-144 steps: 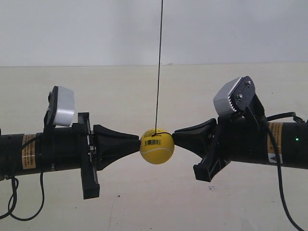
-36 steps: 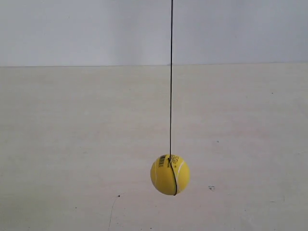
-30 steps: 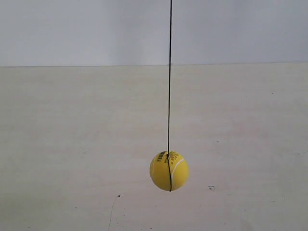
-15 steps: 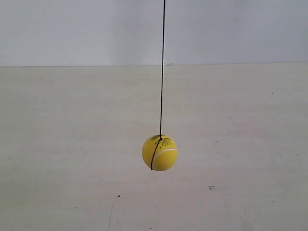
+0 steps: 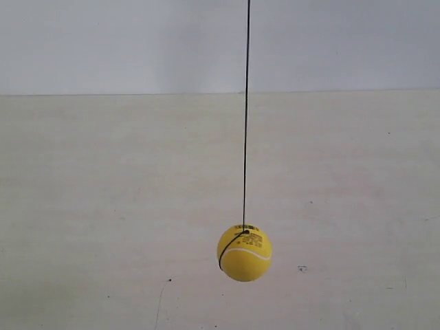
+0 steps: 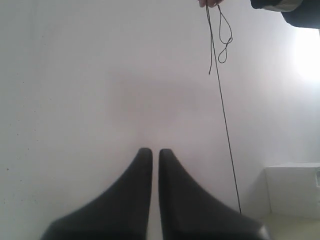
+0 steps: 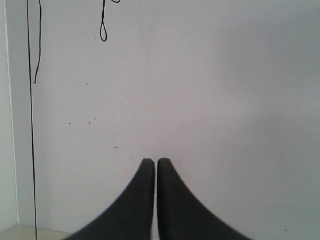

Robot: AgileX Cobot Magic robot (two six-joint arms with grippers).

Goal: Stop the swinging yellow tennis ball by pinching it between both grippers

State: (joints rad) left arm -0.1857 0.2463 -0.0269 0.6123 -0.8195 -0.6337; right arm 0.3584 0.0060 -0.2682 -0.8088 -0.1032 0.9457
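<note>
The yellow tennis ball (image 5: 245,252) hangs free on a thin dark string (image 5: 246,117) in the exterior view, low and a little right of centre, with its pale seam and black print facing me. Neither arm shows in that view. My left gripper (image 6: 151,152) is shut with nothing in it, pointing at a white wall; the string (image 6: 224,120) runs past beside it. My right gripper (image 7: 150,162) is likewise shut and empty, with the string (image 7: 32,125) far off to one side. The ball itself is out of both wrist views.
A pale table surface (image 5: 103,206) lies behind and below the ball, under a white wall (image 5: 124,41). A hand and dark sleeve (image 6: 280,6) hold the string's looped end (image 6: 223,35) in the left wrist view. A white box (image 6: 292,190) sits beside it.
The ball has swung from higher and near the centre half a second ago back down and to the right. Both grippers, pinching the ball several seconds ago, have left the exterior view.
</note>
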